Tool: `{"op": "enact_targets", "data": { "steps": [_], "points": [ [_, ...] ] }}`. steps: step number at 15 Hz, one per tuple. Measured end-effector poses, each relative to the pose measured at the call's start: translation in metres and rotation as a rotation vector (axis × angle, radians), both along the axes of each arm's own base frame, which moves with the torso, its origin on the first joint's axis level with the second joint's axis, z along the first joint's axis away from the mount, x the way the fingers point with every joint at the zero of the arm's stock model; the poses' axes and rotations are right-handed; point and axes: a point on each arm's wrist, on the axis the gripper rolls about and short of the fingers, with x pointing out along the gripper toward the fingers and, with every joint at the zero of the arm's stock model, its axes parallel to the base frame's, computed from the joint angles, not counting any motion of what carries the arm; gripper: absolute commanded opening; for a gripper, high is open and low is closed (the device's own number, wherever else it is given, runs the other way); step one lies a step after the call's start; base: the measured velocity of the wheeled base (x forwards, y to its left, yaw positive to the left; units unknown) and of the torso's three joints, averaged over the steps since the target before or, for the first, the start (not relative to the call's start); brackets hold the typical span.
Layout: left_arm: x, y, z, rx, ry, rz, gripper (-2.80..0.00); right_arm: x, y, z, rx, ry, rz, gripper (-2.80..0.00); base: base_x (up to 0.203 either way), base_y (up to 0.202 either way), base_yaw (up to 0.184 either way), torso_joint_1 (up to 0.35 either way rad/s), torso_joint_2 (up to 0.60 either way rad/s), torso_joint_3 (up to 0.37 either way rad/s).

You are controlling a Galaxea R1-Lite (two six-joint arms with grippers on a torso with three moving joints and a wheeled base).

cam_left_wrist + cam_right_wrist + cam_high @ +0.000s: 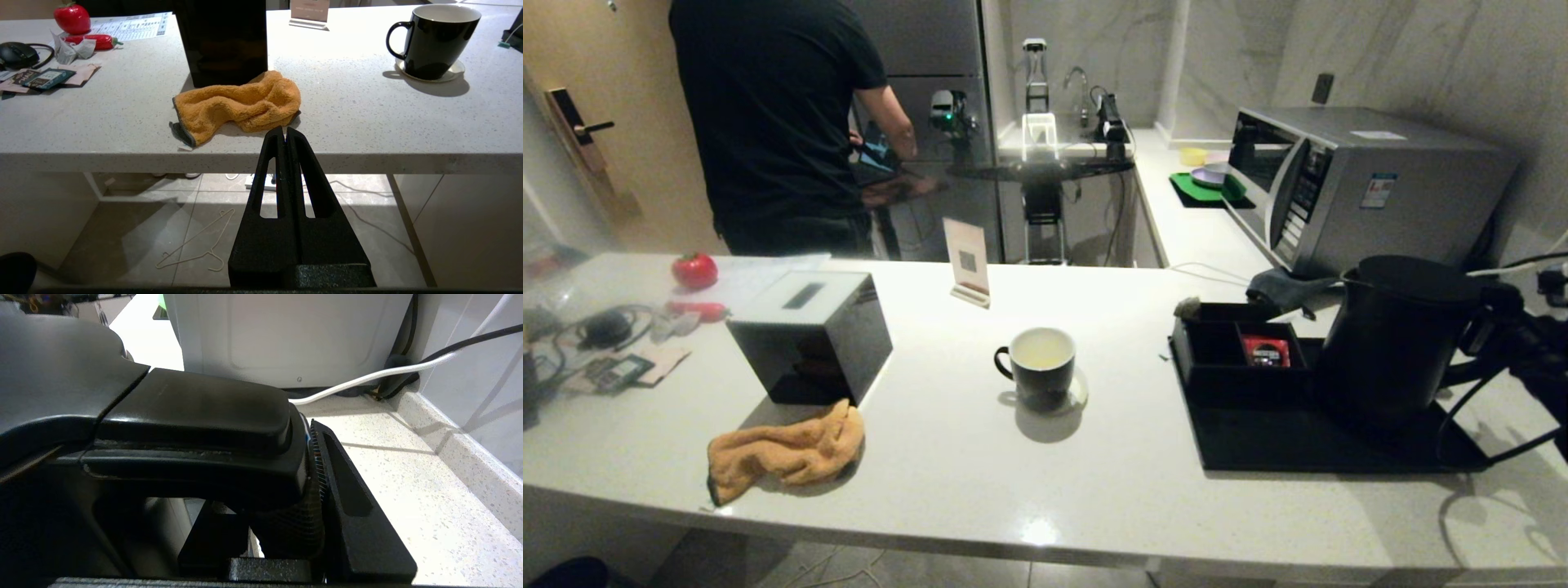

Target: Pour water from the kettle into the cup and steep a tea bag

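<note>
The tall black kettle (pixel 1388 343) stands upright on the black tray (pixel 1290 445) at the right. My right gripper (pixel 1494 322) is shut on the kettle's loop handle (pixel 196 404), with one ribbed finger (pixel 347 490) pressed against the handle's outer end. The black cup (pixel 1037 367) sits on a pale coaster mid-counter, its cream inside (pixel 1043 349) looking pale yellowish. A small tan tea bag (pixel 1187 308) rests on the far-left corner of the compartment box. My left gripper (pixel 285 132) is shut and empty, raised before the counter's front edge, near the orange cloth.
A black tissue box (pixel 809 335) and an orange cloth (pixel 784 449) lie left of the cup. The compartment box (pixel 1217 351) holds a red packet (pixel 1266 351). A microwave (pixel 1364 188) stands behind the kettle, and a sign card (pixel 968 261) behind the cup. A person (pixel 776 122) stands beyond the counter.
</note>
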Motion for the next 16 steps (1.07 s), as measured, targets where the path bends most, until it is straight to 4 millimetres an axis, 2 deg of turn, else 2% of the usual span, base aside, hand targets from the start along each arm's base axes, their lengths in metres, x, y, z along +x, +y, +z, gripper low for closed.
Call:
{"op": "enact_targets", "data": {
  "steps": [16],
  "points": [
    [0.0, 0.0, 0.0, 0.0, 0.0, 0.001, -2.8, -0.013, 0.005, 0.029, 0.0, -0.019, -0.005, -2.8, 0.0, 0.0, 0.0, 0.0, 0.0, 0.0]
  ]
}}
